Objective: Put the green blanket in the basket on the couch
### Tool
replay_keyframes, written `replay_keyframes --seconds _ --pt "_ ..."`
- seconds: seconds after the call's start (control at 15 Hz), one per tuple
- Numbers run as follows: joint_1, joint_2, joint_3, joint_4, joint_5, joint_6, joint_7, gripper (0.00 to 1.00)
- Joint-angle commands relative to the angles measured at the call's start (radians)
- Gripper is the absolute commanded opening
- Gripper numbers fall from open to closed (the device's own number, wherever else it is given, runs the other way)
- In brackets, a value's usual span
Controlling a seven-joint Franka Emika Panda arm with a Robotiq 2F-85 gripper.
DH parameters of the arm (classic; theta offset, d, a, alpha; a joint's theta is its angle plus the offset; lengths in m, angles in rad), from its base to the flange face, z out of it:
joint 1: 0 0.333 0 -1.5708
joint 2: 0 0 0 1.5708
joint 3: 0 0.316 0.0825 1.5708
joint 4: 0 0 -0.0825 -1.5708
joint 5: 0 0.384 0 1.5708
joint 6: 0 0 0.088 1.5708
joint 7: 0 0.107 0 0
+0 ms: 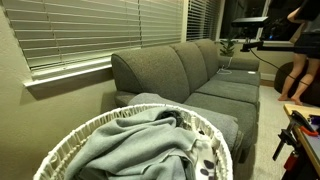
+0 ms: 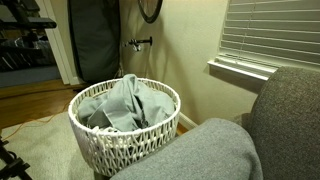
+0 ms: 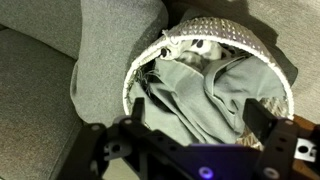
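the green blanket (image 3: 200, 95) lies rumpled inside the basket (image 3: 225, 30), filling most of it. its folds rise a little above the rim in both exterior views (image 1: 135, 135) (image 2: 125, 100). a white cloth with black spots (image 3: 200, 45) shows at one side of the basket, partly under the blanket.

the basket (image 2: 120, 145) stands on the floor (image 2: 30, 105), not on the seat. it is just beside the rounded arm of the couch (image 2: 290, 110), which is to its right in that exterior view. whether wicker and arm touch cannot be told. in an exterior view the basket (image 1: 70, 140) is nearest the camera, with the couch (image 1: 190, 70) stretching away behind it under the window blinds (image 1: 90, 30).

in the wrist view the gripper (image 3: 180, 120) hangs above the basket, released, its jaws spread wide with nothing between them. the couch arm (image 3: 110, 30) runs along the left of that view. a person (image 1: 300, 50) stands at the far right of the room.
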Motion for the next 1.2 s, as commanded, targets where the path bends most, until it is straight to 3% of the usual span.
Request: replay_keyframes --seconds 0.0,0.53,1.13 --pt "0.01 0.003 -0.009 0.002 -0.008 -0.003 0.007 1.0" --pt "-0.008 0.078 -0.01 0.015 -0.037 0.062 -0.005 1.0" --pt "-0.037 0.299 -0.01 0.107 -0.13 0.224 -0.009 1.0"
